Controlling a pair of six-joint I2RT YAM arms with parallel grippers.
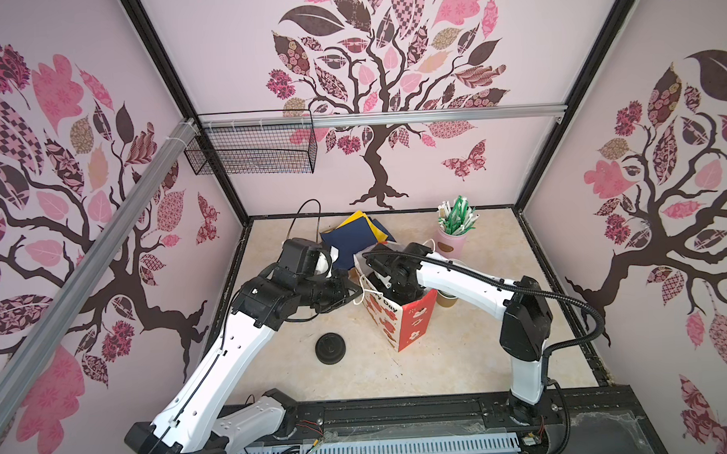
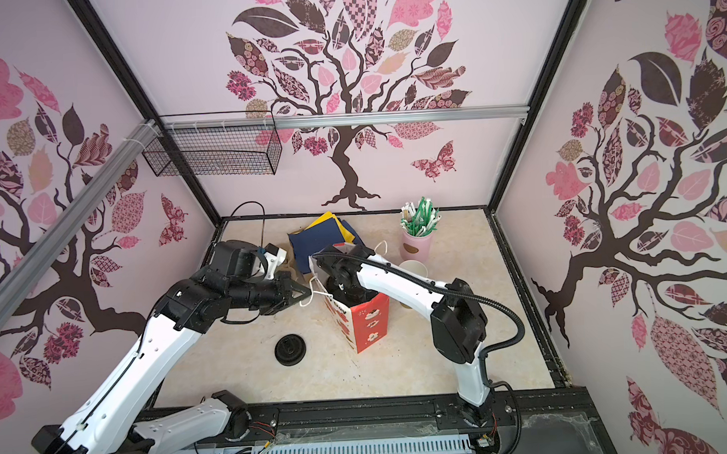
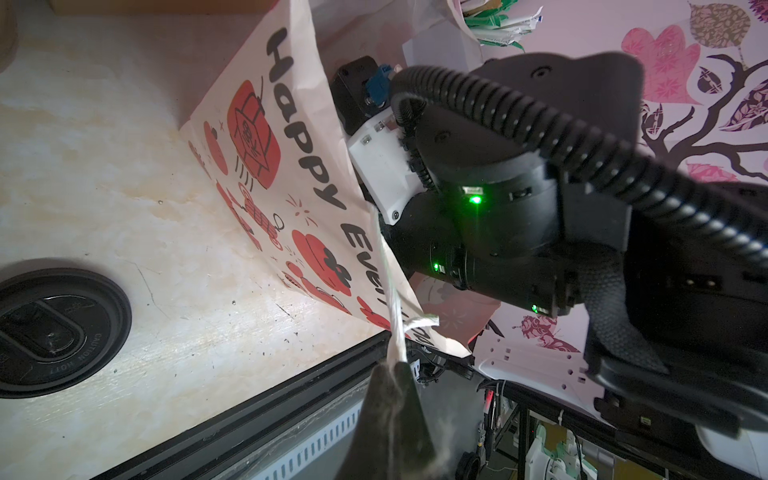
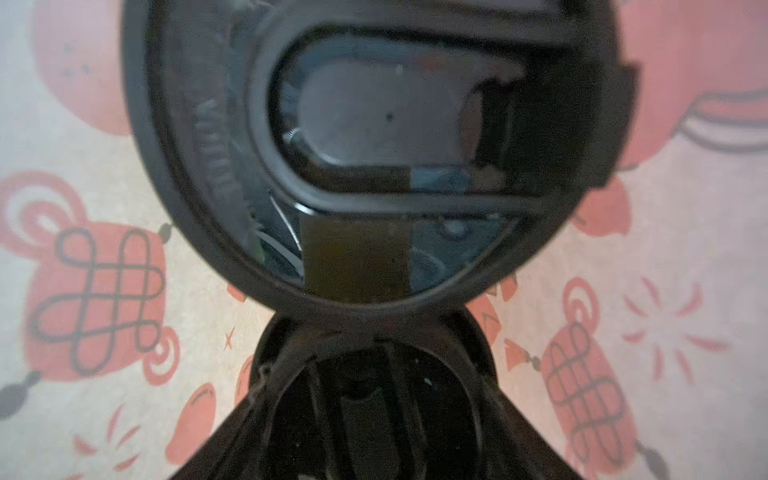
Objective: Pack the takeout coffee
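table (image 1: 462, 357): one, a flat top with a pale marble look.
paper bag (image 1: 411, 322): one, standing upright mid-table in both top views with its mouth open. It is creased paper with a white front printed with red lanterns and black lettering, and a red side panel.
right gripper (image 4: 370, 345): sunk into the bag's mouth, so its tip is hidden in both top views. In the right wrist view the jaws stand apart on either side of the nearer cup's lid. That view is dark and blurred, so whether they press on the cup cannot be told.
left gripper (image 2: 308, 295): at the bag's left rim, jaws together and clamped on the handle.
sheets (image 1: 354, 245): a small loose pile behind the bag, navy and yellow, flat and folded.
pink holder (image 1: 452, 243): one smooth round tub behind and to the right of the bag, packed with thin green and white straws (image 1: 457, 216).
lidless cups (image 2: 413, 270): one nested stack just right of the bag, white inside.
takeout coffee cups (image 4: 374, 124): two, both down inside the bag, one just behind the other. Only their round black plastic sip lids show, each with a raised rim. The nearer one (image 4: 365, 399) lies between the right jaws.
loose lid (image 1: 330, 348): one flat black plastic disc on bare table, left of the bag and apart from it.
handle (image 3: 395, 316): a thin white twisted cord, hanging in a slack loop from the bag's rim.
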